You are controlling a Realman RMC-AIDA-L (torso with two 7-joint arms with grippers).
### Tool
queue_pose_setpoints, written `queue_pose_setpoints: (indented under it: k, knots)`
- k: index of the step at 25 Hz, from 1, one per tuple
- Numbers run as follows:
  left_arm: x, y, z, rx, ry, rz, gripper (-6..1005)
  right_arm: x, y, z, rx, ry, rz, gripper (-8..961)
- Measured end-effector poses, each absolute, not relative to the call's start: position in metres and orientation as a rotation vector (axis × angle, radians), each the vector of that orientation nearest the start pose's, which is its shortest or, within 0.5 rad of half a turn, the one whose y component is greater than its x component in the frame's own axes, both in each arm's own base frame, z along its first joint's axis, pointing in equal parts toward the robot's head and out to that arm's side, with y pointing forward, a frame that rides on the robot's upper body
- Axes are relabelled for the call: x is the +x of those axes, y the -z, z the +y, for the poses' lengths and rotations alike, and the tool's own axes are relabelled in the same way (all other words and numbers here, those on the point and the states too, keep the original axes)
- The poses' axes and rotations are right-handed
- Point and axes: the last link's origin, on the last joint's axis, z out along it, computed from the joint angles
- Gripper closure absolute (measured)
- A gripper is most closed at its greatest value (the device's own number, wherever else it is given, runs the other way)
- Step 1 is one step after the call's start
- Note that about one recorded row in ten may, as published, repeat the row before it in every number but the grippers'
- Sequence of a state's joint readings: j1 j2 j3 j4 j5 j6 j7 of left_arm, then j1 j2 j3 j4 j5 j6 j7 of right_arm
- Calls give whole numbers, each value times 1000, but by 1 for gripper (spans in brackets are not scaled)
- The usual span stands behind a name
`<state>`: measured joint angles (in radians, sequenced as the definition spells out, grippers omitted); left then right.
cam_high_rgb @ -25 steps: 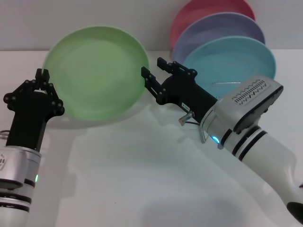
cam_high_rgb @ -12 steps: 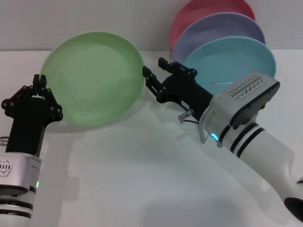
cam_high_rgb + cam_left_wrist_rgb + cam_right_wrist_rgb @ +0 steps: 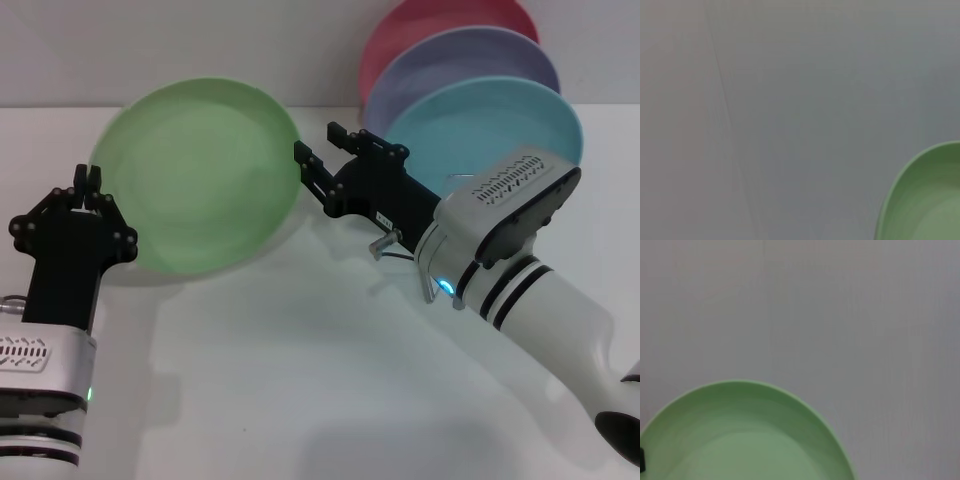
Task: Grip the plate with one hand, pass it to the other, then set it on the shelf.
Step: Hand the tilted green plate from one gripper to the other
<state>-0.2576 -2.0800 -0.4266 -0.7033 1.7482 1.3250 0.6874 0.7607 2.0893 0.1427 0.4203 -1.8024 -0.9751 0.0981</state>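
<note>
Plates: 1 green plate (image 3: 195, 175) clamped at its rim by my left gripper (image 3: 90, 180); my right gripper (image 3: 318, 155), fingers spread, beside it; 3 plates (image 3: 480, 125) racked behind.

Green plate (image 3: 195, 175) between both tools.

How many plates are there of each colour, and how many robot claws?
Green plate: 1
Pink plate: 1
Lavender plate: 1
Sky-blue plate: 1
Grippers: 2, left gripper and right gripper
Wire rack: 1
Total: 7
</note>
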Motion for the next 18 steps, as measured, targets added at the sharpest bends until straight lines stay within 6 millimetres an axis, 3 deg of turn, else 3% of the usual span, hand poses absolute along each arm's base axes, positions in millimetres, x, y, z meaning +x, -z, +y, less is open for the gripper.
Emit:
queue_pose_setpoints:
  k: [18]
  knots:
    - [-254, 60, 268, -1484, 555, -279, 962, 181, 124, 363, -2133, -842, 476, 495]
